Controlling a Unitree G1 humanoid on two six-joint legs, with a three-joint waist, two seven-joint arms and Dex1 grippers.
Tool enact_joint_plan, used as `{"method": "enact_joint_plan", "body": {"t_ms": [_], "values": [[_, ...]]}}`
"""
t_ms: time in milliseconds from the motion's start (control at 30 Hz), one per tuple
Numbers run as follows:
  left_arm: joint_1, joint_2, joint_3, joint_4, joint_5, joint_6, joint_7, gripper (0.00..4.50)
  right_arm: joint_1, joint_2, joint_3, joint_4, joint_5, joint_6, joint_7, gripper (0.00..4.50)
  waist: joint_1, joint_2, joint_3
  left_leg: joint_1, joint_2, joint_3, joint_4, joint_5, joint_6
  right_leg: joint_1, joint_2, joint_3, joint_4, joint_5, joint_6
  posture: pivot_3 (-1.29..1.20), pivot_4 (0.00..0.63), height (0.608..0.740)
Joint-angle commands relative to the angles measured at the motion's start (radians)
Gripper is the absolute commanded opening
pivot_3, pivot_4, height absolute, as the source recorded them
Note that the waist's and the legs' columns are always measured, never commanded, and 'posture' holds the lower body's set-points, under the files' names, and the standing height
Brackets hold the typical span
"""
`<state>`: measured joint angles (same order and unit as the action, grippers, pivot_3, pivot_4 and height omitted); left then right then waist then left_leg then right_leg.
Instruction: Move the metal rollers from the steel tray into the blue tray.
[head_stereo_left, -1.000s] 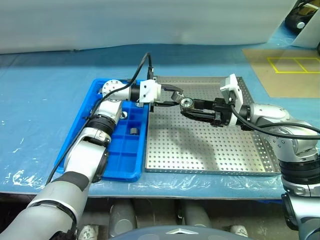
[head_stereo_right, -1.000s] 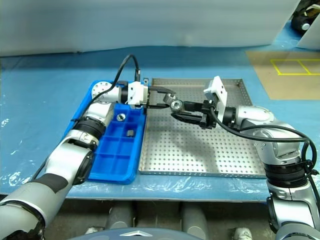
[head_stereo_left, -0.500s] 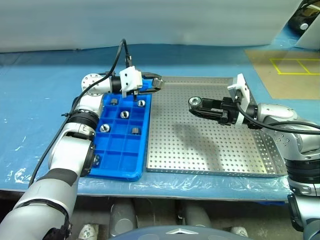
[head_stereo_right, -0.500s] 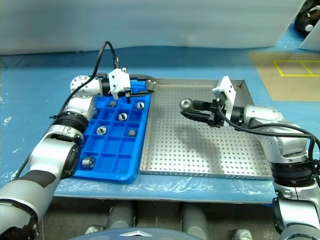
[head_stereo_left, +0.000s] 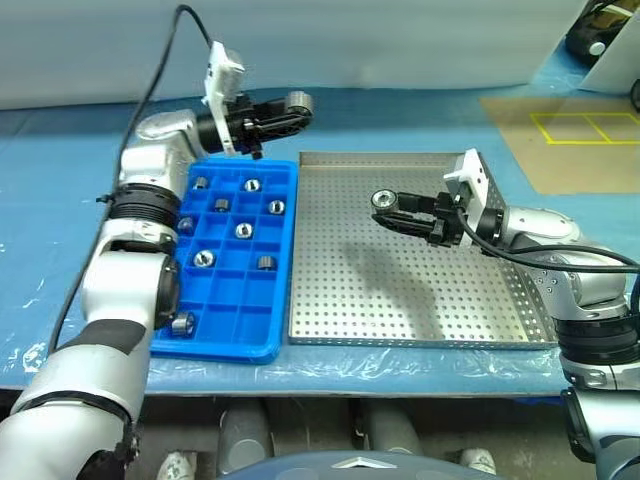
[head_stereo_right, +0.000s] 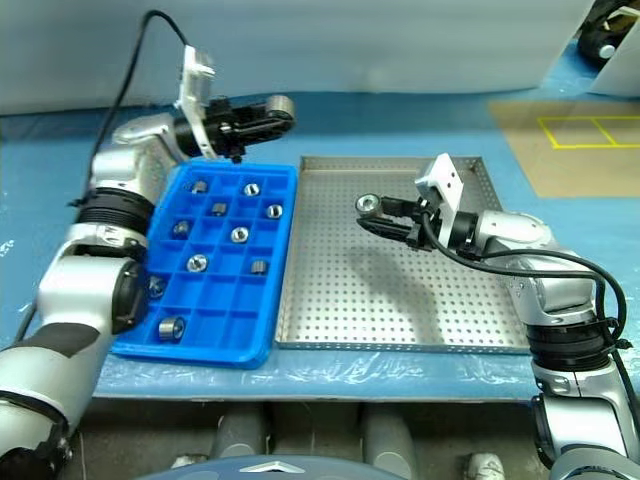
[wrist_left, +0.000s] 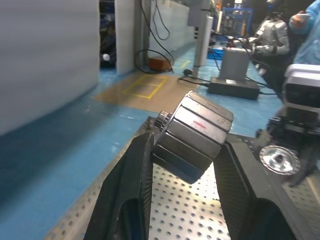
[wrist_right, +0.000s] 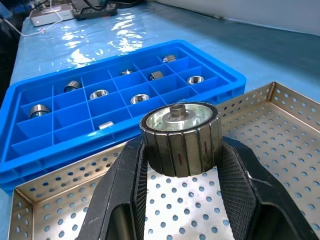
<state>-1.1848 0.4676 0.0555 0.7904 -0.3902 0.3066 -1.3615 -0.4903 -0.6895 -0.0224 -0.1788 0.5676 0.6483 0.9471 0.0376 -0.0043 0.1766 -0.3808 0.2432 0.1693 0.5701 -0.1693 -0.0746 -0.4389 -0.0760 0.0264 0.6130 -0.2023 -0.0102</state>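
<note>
The left tool (head_stereo_left: 290, 103) is pinched on a metal roller (wrist_left: 192, 135), a ribbed grey cylinder with a short red mark on one facet, held above the far edge of the blue tray (head_stereo_left: 222, 340) at its corner nearest the steel tray (head_stereo_left: 420, 310). The right tool (head_stereo_left: 385, 206) pinches a second roller (wrist_right: 180, 137) of the same ribbed kind, with small red marks on its side and a hollow hub at its shiny end, in the air over the far half of the steel tray. No brand name or lettering can be read on either roller or on the trays. The blue tray lies just beside the steel tray's left rim on the surface (head_stereo_left: 60, 230), which is covered in blue film, and several of its square compartments hold one roller each, most in the far rows and one (head_stereo_left: 183, 323) near its front left corner. The perforated floor of the steel tray is bare.
</note>
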Motion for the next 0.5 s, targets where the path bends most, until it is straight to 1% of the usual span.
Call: {"method": "enact_joint_plan", "body": {"t_ms": [33, 233, 300, 400, 433, 500], "values": [[0.052, 0.079, -0.001, -0.120, 0.000, 0.044, -0.044, 1.71, -0.005, 0.007, -0.004, -0.028, 0.004, -0.023, 0.014, 1.62, 0.000, 0.000, 0.000, 0.000, 0.000, 0.000, -0.001, 0.000, 0.000, 0.000, 0.000, 0.000, 0.000, 0.000, 0.000, -0.23, 0.150, 0.740], [0.158, 0.184, 0.039, -0.250, -0.044, 0.164, -0.042, 1.71, -0.019, 0.028, 0.013, 0.023, -0.034, -0.064, 0.025, 1.62, 0.006, 0.000, 0.000, -0.001, 0.000, 0.000, -0.001, 0.000, 0.000, 0.000, 0.000, -0.001, -0.002, 0.000, 0.000, -0.20, 0.150, 0.740], [0.204, 0.199, 0.049, -0.310, -0.051, 0.178, -0.024, 1.71, -0.018, 0.019, 0.047, 0.067, -0.097, -0.129, 0.041, 1.62, 0.008, 0.000, 0.000, -0.001, 0.000, 0.000, -0.001, 0.000, 0.000, 0.000, 0.000, -0.001, -0.002, 0.000, 0.000, -0.19, 0.150, 0.740], [0.238, 0.185, 0.064, -0.379, -0.065, 0.186, 0.023, 1.71, -0.027, 0.033, 0.076, 0.199, -0.184, -0.229, 0.033, 1.62, 0.013, 0.000, 0.000, -0.002, 0.001, 0.000, 0.000, 0.000, 0.000, 0.001, -0.001, -0.002, -0.002, 0.000, 0.000, -0.15, 0.150, 0.740], [0.245, 0.180, 0.063, -0.392, -0.063, 0.176, 0.034, 1.71, -0.031, 0.037, 0.079, 0.229, -0.198, -0.246, 0.035, 1.62, 0.014, 0.000, 0.000, -0.002, 0.000, 0.000, 0.000, 0.000, 0.000, 0.001, -0.001, -0.003, -0.002, 0.000, 0.000, -0.15, 0.150, 0.740], [0.220, 0.140, 0.042, -0.408, -0.048, 0.149, 0.075, 1.71, -0.048, 0.052, 0.066, 0.248, -0.181, -0.240, 0.049, 1.62, 0.017, 0.000, 0.000, -0.003, 0.000, 0.000, 0.001, 0.000, 0.000, 0.001, -0.001, -0.003, -0.001, 0.000, 0.000, -0.13, 0.150, 0.740]]}}
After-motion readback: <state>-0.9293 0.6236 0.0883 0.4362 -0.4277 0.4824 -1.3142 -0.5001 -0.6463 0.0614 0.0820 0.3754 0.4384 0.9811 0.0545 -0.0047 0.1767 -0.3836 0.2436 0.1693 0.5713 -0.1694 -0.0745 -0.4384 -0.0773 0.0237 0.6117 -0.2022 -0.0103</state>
